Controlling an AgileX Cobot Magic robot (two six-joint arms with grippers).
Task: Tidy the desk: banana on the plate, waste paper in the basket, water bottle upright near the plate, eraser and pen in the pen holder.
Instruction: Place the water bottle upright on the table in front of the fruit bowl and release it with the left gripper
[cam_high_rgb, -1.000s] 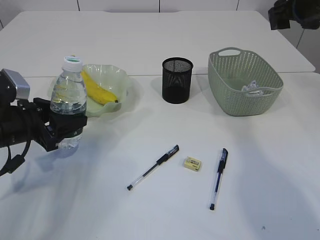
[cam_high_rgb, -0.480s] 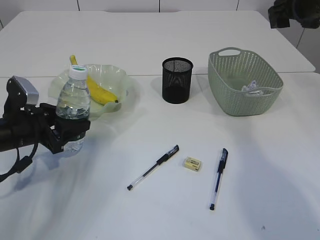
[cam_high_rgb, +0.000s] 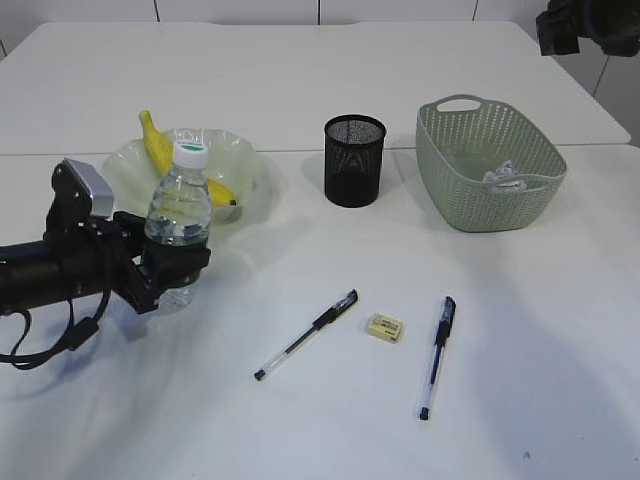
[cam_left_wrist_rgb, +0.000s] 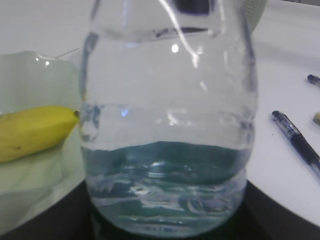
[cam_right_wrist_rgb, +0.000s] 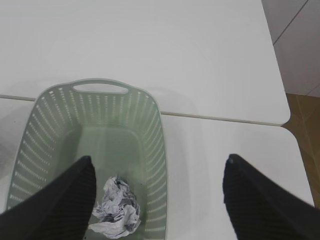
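Note:
My left gripper (cam_high_rgb: 172, 268) is shut on the clear water bottle (cam_high_rgb: 180, 215), held upright just in front of the pale green plate (cam_high_rgb: 238, 160). The bottle (cam_left_wrist_rgb: 167, 125) fills the left wrist view. A banana (cam_high_rgb: 160, 150) lies on the plate. Crumpled waste paper (cam_right_wrist_rgb: 116, 207) sits inside the green basket (cam_high_rgb: 490, 165). My right gripper (cam_right_wrist_rgb: 159, 160) hangs open and empty high above the basket. Two pens (cam_high_rgb: 305, 335) (cam_high_rgb: 437, 355) and a yellow eraser (cam_high_rgb: 385, 327) lie on the table. The black mesh pen holder (cam_high_rgb: 354, 160) stands at the centre back.
The right arm (cam_high_rgb: 590, 25) shows at the top right corner of the exterior view. A seam between two tables runs behind the plate, the holder and the basket. The table's right edge (cam_right_wrist_rgb: 285, 117) lies beyond the basket.
My left gripper has carried the bottle to the right and lower, from the plate's front left toward its front centre. The right arm has not moved.

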